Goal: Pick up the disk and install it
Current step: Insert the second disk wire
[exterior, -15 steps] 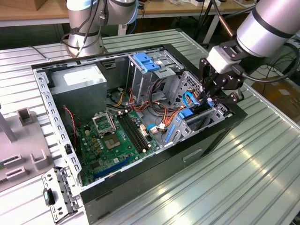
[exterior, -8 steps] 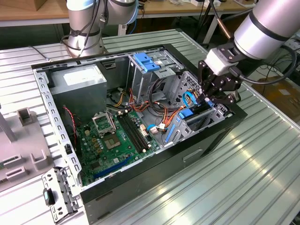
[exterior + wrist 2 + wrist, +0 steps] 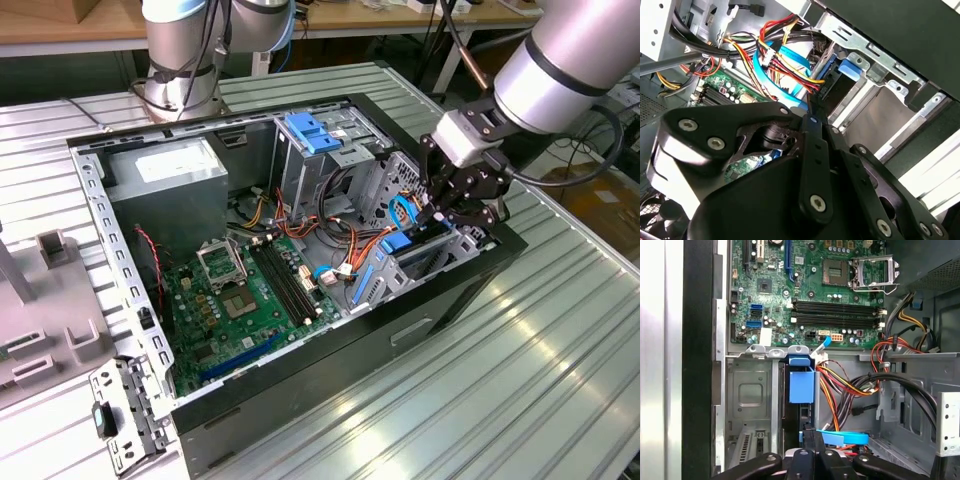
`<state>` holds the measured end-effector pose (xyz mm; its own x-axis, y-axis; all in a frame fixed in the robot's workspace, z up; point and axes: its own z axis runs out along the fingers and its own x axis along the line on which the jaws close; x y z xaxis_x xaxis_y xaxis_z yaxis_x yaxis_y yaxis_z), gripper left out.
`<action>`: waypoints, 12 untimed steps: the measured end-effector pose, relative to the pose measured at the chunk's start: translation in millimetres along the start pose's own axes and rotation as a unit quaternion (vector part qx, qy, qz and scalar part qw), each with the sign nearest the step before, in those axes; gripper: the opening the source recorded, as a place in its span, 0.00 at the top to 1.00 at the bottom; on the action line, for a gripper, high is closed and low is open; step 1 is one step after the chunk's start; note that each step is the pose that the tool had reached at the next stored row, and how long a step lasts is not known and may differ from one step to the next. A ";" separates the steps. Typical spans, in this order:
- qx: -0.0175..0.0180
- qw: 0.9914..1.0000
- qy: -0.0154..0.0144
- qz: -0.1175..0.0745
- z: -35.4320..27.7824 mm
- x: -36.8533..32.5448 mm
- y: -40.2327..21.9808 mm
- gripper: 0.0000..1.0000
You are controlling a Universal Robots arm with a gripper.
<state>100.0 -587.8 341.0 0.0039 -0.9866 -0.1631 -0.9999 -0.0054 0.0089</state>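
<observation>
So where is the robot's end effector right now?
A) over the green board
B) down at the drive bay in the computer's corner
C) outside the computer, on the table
B. In the exterior view the end effector reaches into the corner bay of the computer case, where the disk with blue rails sits.

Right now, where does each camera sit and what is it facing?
Exterior view: off the arm, above one corner of the open computer case; arm and gripper at its right.
First wrist view: on the arm, looking down at the motherboard and blue drive bracket.
Second wrist view: behind the gripper's linkage; shares the cable bundle.
</observation>
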 end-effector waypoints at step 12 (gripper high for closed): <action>0.000 1.000 0.000 0.000 -12.4 -2.1 -11.1 0.89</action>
<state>111.3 -587.7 353.4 0.0038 -0.9865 -0.1640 -0.9999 -0.0054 0.0089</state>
